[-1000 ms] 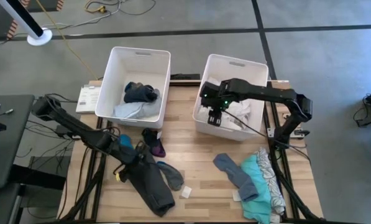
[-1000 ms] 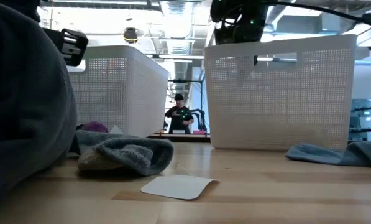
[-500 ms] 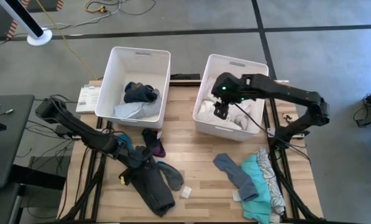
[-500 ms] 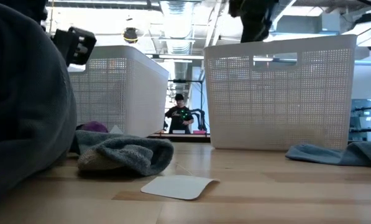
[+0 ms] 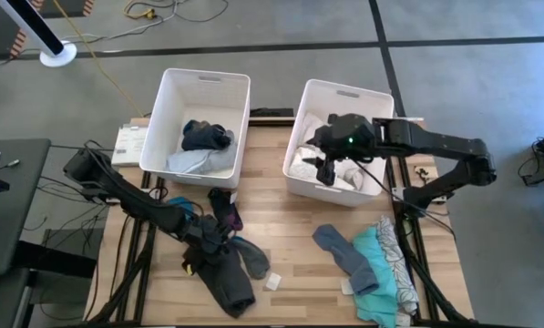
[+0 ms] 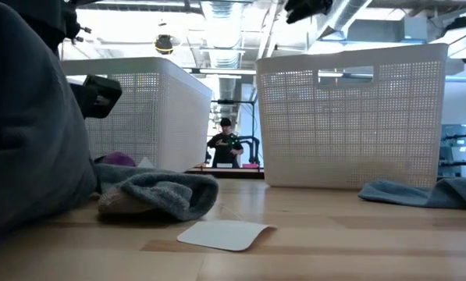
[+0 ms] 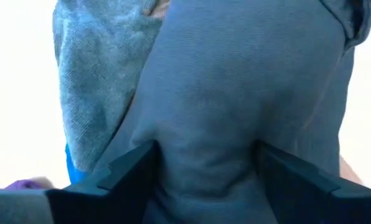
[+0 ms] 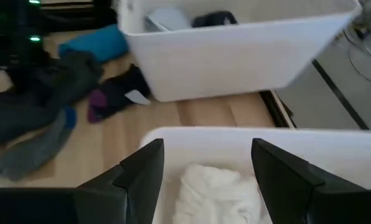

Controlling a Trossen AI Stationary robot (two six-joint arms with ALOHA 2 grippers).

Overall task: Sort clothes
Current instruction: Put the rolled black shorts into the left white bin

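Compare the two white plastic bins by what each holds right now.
The left white plastic bin holds dark navy and pale grey garments; the right white plastic bin holds only white garments. The right gripper hovers open over the right bin; nothing hangs over the left one. Both are perforated and stand at the table's far edge.

Both arms are matte black with jointed links; the right end effector (image 5: 329, 169) carries a green light, black cables trailing.
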